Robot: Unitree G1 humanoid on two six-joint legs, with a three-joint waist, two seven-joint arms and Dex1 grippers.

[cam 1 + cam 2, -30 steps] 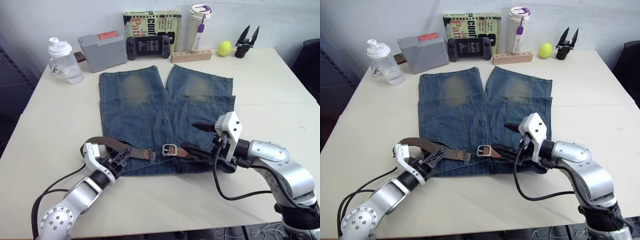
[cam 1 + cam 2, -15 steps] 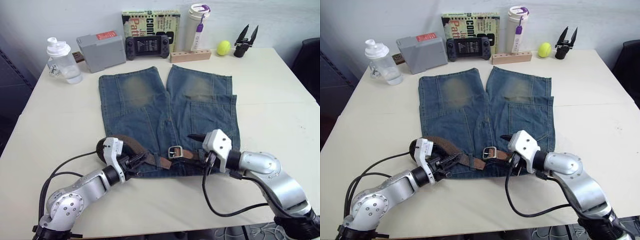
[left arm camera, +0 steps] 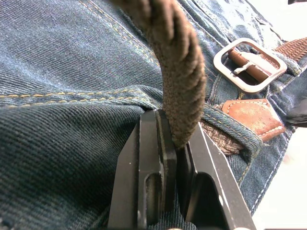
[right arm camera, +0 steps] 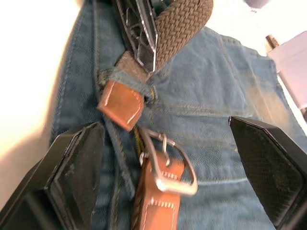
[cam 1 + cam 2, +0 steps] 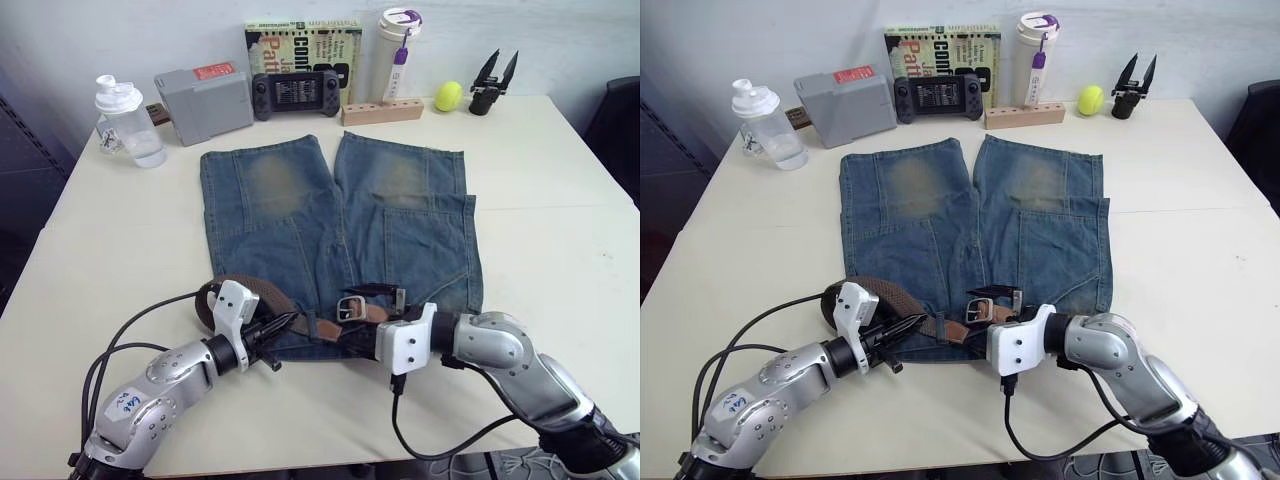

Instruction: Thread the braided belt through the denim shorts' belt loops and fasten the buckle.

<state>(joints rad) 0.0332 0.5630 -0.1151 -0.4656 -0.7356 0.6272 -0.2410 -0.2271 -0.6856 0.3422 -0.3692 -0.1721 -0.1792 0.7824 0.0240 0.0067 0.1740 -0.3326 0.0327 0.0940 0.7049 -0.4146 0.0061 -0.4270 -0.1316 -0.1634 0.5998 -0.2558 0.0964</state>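
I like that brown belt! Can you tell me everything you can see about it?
The belt is a dark-brown woven strap with tan leather ends. It lies along the waistband of the blue shorts, bulging up in a loop at the robot's left. Its silver buckle rests unfastened on the denim. One leather tip pokes out from under a belt loop. The left pincer is pinching the strap.

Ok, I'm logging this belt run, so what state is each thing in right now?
braided belt: partly threaded, free part looped on the shorts.
buckle: unfastened, lying on the waistband.
denim shorts: spread flat on the table.
left gripper: shut on the braided belt.
right gripper: open, straddling the buckle.
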